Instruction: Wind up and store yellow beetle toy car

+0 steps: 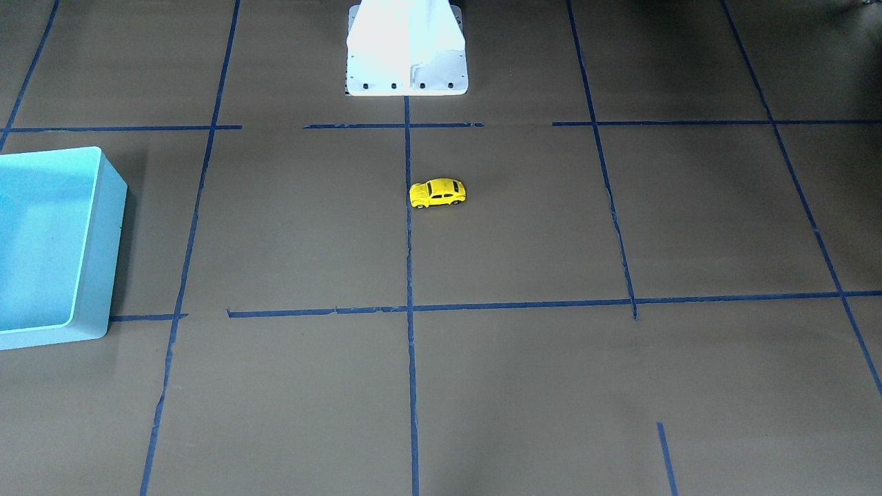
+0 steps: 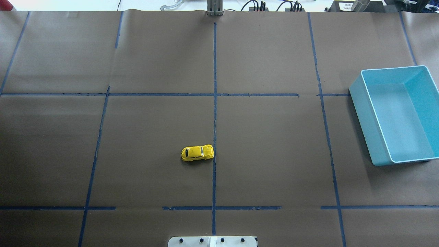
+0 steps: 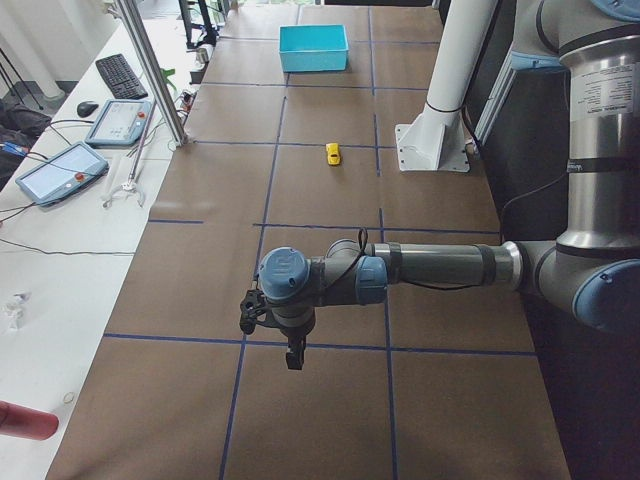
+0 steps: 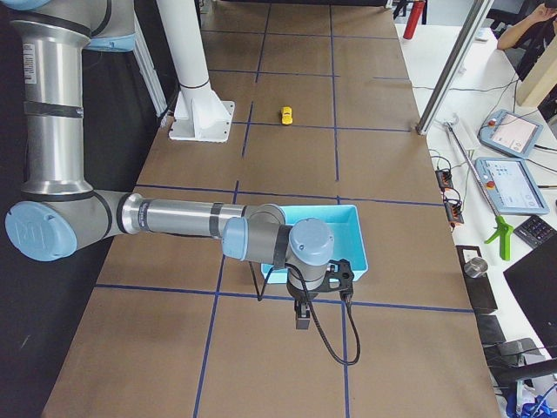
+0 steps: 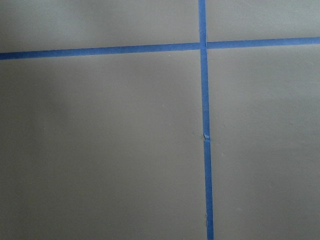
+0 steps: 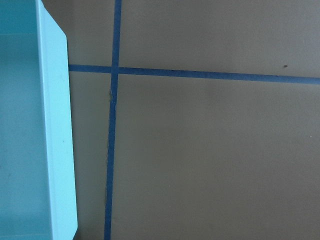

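- The white metal base plate (image 2: 212, 241) of the robot sits at the near edge of the brown paper-covered table (image 2: 274, 154).
- A little way out from it is the tiny bright yellow beetle toy car (image 2: 197, 153). It stands on its wheels on the paper, with nothing holding it.
- The car's long side runs across the table, from the robot's left to its right. One end just reaches the dark blue tape line (image 2: 214, 120) down the middle, and the rest lies on the left side of that line.
- The light blue plastic bin (image 2: 363, 123) is farther out, on the robot's right, well apart from the car. It looks empty.
- The left gripper (image 3: 294, 356) hangs at the far left end of the table, pointing down, well apart from the car. I cannot tell if its fingers are apart or together.
- The right gripper (image 4: 301, 319) hangs at the far right end, just past the bin. I cannot tell about its fingers either.
- I think the left arm should reach for the car, since the car is on its side. It could pinch across the short width.
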### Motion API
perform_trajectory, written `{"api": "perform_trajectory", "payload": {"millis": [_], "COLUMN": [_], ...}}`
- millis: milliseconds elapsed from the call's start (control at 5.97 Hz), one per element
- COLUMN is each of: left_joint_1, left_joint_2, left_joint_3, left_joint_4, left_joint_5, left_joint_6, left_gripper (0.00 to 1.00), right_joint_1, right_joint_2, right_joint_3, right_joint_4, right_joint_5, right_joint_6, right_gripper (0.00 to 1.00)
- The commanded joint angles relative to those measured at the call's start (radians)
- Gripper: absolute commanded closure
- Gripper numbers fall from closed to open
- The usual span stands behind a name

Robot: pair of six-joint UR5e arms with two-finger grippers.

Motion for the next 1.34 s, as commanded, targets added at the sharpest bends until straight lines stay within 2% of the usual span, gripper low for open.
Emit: {"api": "perform_trajectory", "payload": {"millis": [0, 1173], "left_joint_1": [0.000, 0.000], "left_joint_2": [0.000, -0.008], "left_joint_3": [0.003, -0.016], "left_joint_4": [0.000, 0.014], "left_joint_5": [-0.001, -0.007], "left_joint_6": [0.000, -0.002], "left_gripper": [0.00, 0.00], "right_joint_1": [0.000, 0.000], "right_joint_2": [-0.011, 0.000], "right_joint_3": [-0.003, -0.001], "right_joint_4": [-0.001, 0.002], "right_joint_5": [-0.005, -0.007], "right_joint_6": [-0.005, -0.003], "right_gripper": [0.00, 0.00]}}
